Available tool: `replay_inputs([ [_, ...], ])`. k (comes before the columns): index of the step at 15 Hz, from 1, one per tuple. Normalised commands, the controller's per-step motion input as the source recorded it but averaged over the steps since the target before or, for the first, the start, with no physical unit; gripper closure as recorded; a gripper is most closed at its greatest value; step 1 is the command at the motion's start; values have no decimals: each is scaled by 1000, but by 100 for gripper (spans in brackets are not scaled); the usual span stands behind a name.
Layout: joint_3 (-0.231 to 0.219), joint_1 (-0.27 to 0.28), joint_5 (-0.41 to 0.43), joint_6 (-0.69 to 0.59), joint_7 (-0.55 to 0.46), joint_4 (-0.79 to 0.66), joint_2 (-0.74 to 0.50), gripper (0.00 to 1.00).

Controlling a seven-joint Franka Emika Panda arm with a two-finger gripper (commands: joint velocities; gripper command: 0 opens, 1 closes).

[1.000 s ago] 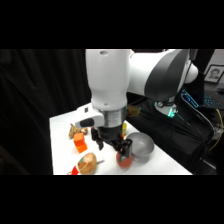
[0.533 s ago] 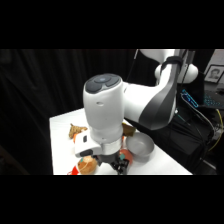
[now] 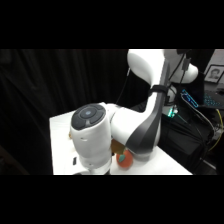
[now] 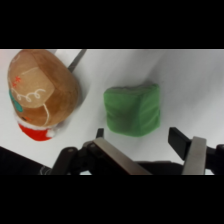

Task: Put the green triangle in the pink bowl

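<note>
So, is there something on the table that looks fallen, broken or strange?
Nothing looks spilled or broken. The green triangle lies flat on the white table, above the open gripper in the wrist view. Beside it a brown rounded toy with white squiggles lies apart. The pink bowl is not visible.

Both views are soft and blurred, with no crisp edges anywhere. In the side view the backdrop is dark while the white table [image 3: 60,145] and the glossy white robot arm [image 3: 100,135] catch bright light from above. In the wrist view the small bright-green block [image 4: 132,109] casts a soft grey shadow, and the nearby brown gingerbread-like figure [image 4: 42,92] is equally unfocused.
</note>
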Motion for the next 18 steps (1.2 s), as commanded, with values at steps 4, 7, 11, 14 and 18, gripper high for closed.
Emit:
replay_inputs([
  [4, -43, 32, -39, -70, -138, 371, 289, 0],
  [7, -28, 13, -15, -44, -122, 217, 177, 0],
  [11, -26, 16, -9, -56, -98, 177, 102, 0],
  [14, -22, 1, 13, -51, -78, 148, 71, 35],
  [18, -36, 5, 4, -36, -62, 95, 36, 64],
])
